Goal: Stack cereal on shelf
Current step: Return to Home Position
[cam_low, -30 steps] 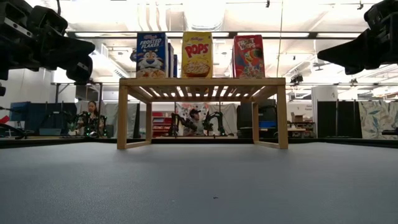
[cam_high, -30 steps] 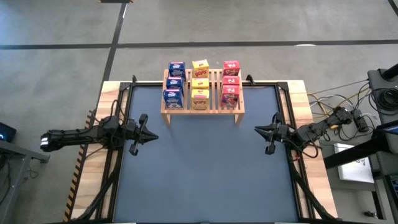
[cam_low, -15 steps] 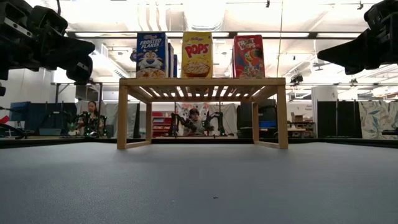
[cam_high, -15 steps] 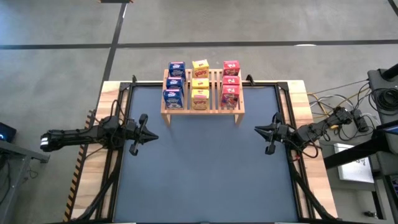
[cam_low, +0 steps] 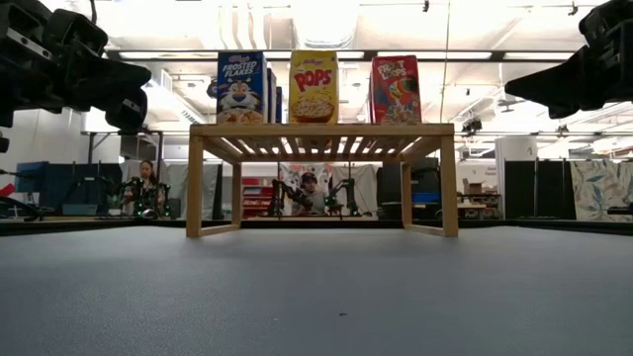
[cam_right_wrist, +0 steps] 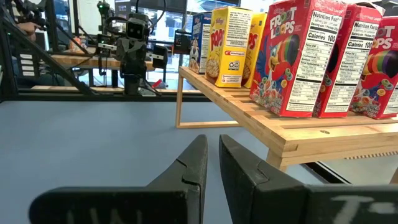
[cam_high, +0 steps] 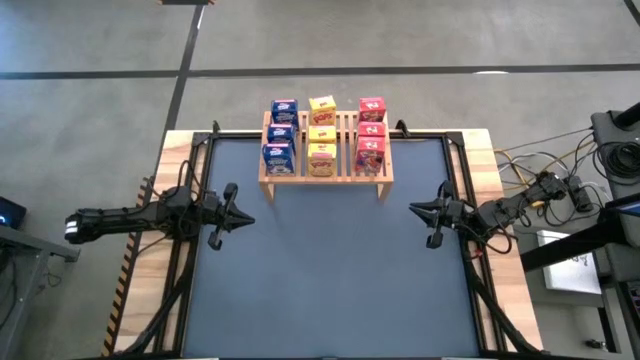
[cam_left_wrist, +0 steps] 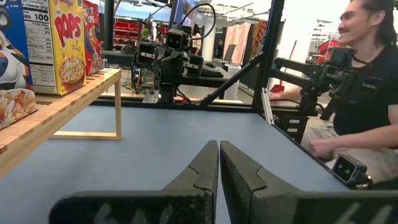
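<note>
Well apart: cereal (cam_high: pixel 321 134), left tool (cam_high: pixel 246 221).

A grey concrete floor (cam_high: pixel 400 40), crossed by a dark line (cam_high: pixel 320 72), is seen around the table (cam_high: pixel 330 290), whose dark blue-grey top is framed by light wooden edges. Cables (cam_high: pixel 525 158) are noted on the floor off its right side. Bright ceiling lights (cam_low: pixel 326 15) are recorded overhead. Beyond the table, a dark blue partition (cam_low: pixel 59 183), a patterned screen (cam_low: pixel 603 188) and seated persons (cam_low: pixel 146 183) are observed.
</note>
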